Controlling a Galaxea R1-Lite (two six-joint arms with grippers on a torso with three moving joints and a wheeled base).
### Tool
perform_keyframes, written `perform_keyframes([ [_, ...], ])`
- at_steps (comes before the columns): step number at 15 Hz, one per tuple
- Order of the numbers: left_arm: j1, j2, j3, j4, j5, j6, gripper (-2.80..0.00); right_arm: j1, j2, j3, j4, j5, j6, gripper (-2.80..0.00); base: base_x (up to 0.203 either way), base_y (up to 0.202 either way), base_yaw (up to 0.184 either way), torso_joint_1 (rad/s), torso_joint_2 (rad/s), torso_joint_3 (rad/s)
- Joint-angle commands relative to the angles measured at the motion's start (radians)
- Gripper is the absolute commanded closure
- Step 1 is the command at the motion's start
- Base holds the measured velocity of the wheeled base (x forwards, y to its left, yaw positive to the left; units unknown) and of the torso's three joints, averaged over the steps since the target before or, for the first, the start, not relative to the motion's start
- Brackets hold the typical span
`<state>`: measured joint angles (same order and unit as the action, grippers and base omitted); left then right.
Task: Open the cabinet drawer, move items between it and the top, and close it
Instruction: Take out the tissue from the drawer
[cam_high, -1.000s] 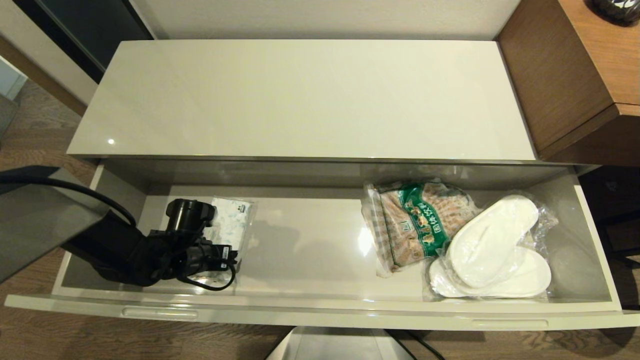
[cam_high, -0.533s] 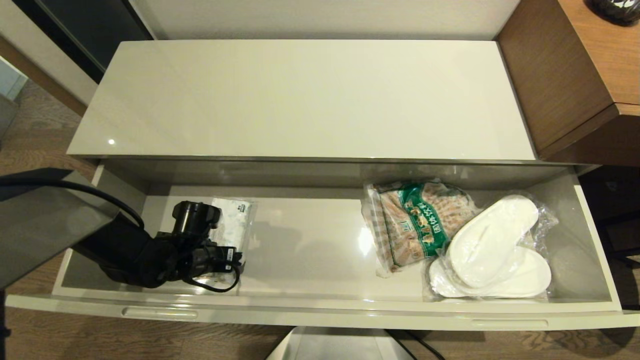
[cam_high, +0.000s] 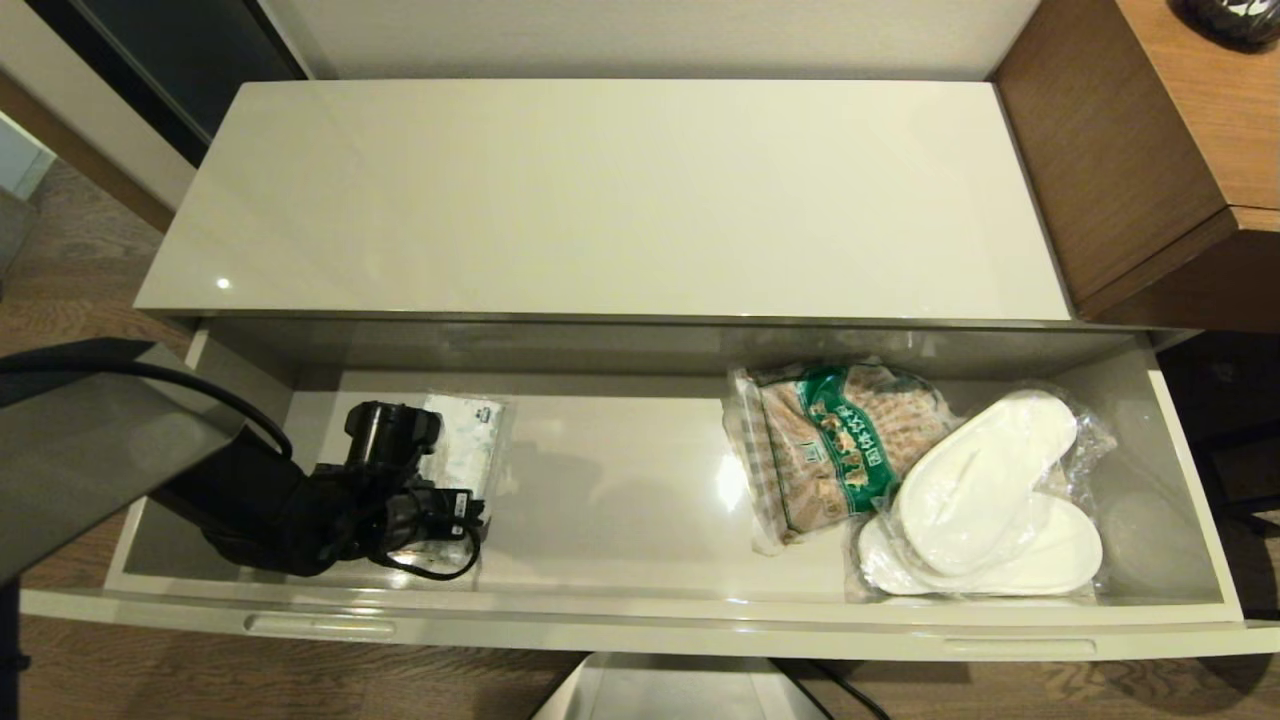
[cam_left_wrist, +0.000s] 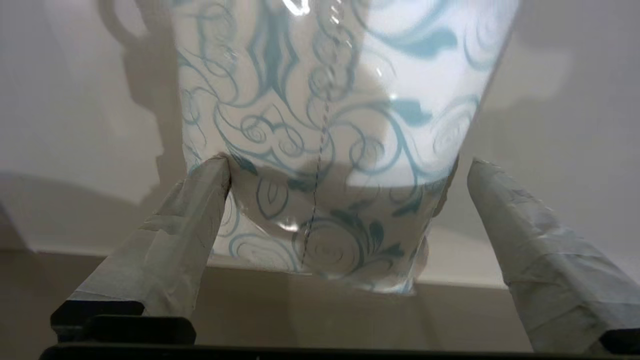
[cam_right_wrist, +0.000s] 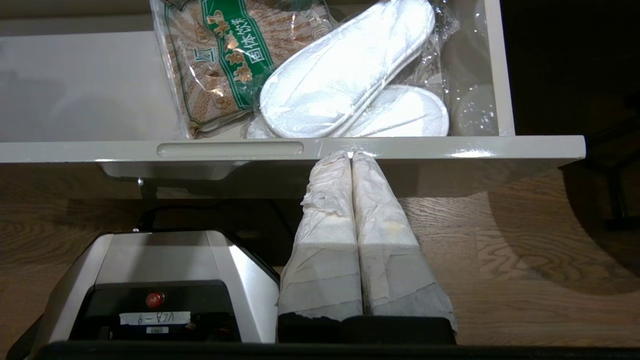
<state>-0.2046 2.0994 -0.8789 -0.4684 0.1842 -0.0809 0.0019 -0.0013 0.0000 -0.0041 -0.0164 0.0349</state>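
The tissue pack (cam_left_wrist: 330, 150) lies in the cabinet drawer's (cam_high: 640, 630) left end; the left gripper (cam_left_wrist: 345, 200) has edged closer, jaws apart astride it, ready to clamp.

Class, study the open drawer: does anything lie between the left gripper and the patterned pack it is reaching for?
Nothing visible does. The left gripper is open, its taped fingers straddling the near end of the patterned pack on the drawer floor. The snack bag and slippers lie far right.
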Motion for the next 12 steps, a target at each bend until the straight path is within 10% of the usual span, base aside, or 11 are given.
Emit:
perform_keyframes([
  [1,0.004,0.015,-0.003,-0.022,0.020,0.002,-2.80,0.001,-0.014,0.003,0.000,0.000,0.000,0.00,0.000,0.000,0.000,0.000,0.00,0.000],
  [12,0.013,0.051,-0.039,-0.026,0.085,-0.009,-2.80,0.000,-0.015,0.003,0.000,0.000,0.000,0.00,0.000,0.000,0.000,0.000,0.00,0.000],
])
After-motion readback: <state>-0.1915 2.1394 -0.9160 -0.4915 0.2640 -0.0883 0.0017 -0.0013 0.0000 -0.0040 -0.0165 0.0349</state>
